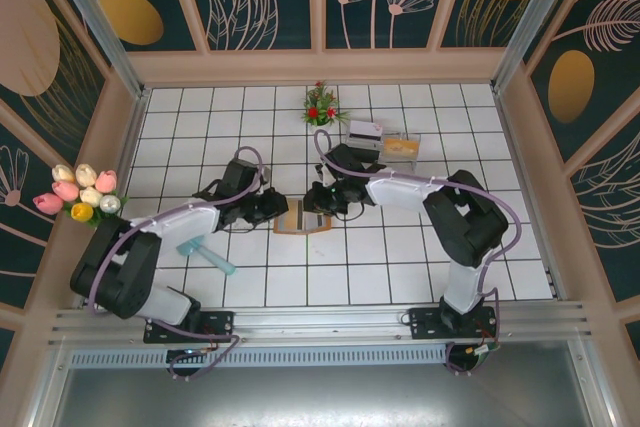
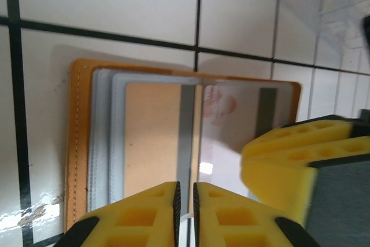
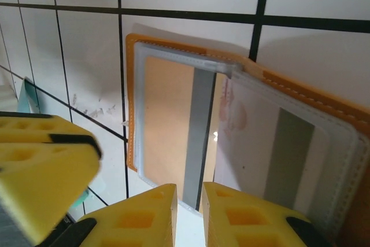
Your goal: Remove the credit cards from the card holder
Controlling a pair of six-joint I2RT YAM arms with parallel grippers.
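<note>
The orange-brown card holder [image 1: 300,218] lies open on the white tiles between my two grippers. Its clear sleeves show an orange-tan card [image 2: 153,137] and a white card with a dark stripe [image 3: 289,154]. A teal tool with a handle lies on the tiles to the left of the holder. My left gripper [image 2: 186,188] hovers at the holder's near edge over the centre fold, its jaws a thin slit apart. My right gripper [image 3: 189,192] comes in from the opposite side at the same fold, narrowly open with tile showing in the gap. Each gripper's yellow finger intrudes into the other's wrist view.
A clear plastic tray [image 1: 401,145] and a small white box [image 1: 364,131] stand behind the right arm. A potted plant [image 1: 320,107] sits at the back centre, and a tulip bunch [image 1: 80,193] hangs at the left wall. Wooden walls enclose the tiled floor.
</note>
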